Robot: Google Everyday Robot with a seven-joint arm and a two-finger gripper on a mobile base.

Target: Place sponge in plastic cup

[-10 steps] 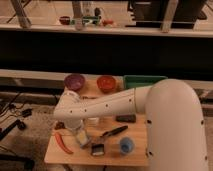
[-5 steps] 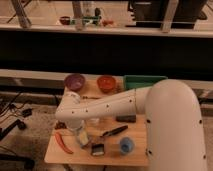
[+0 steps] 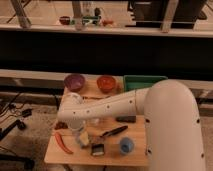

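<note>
1. While the white arm (image 3: 110, 107) bent low over the wooden table (image 3: 70, 156), its gripper (image 3: 80, 132) hung to the left of the blue cup (image 3: 126, 145).
2. The yellow sponge (image 3: 84, 139) sat on the table right by the gripper, left of the blue cup and not inside it.
3. Whether the gripper was squeezing the sponge or was loose, I could not tell.
4. A black brush (image 3: 112, 133) lay just left of the blue cup, and a red pepper (image 3: 62, 142) lay farther left.
</note>
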